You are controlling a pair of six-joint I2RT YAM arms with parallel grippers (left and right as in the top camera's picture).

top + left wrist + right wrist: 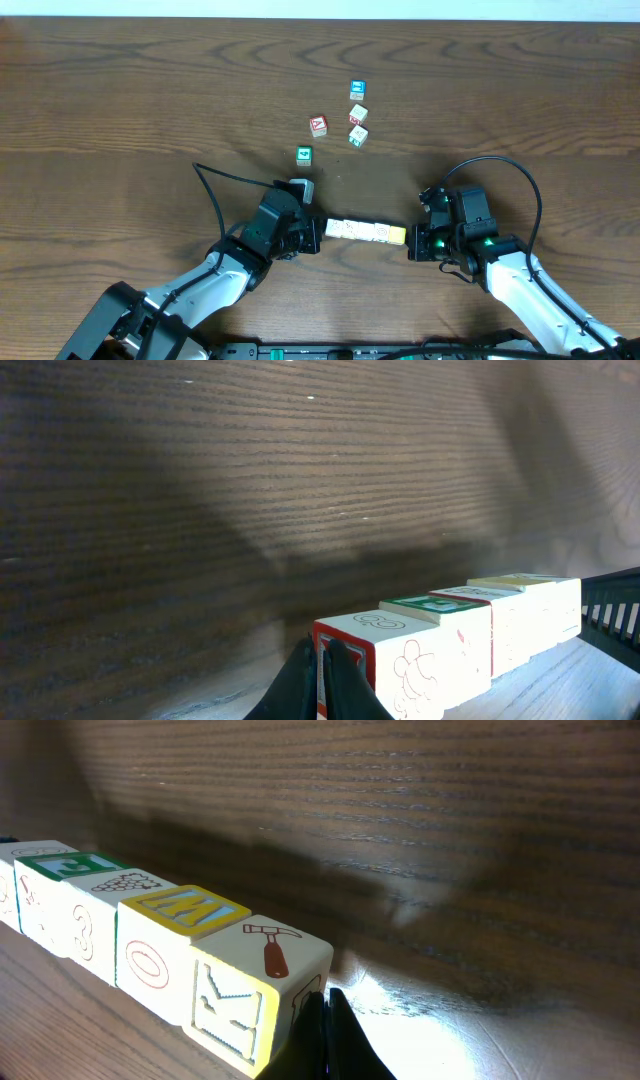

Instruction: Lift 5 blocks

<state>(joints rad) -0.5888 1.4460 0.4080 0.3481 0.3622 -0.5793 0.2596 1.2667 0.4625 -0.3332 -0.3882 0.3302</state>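
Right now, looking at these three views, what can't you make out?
- Overhead: prints on the loose cubes beyond the arms, too small to read.
- Overhead: prints on the row of blocks, too blurred to read.
- Right wrist: the far block, cut off by the left edge.
- Left wrist: most of the left claw, cut off by the bottom edge.
- All views: whether the row rests on the table; none shows its underside clearly.
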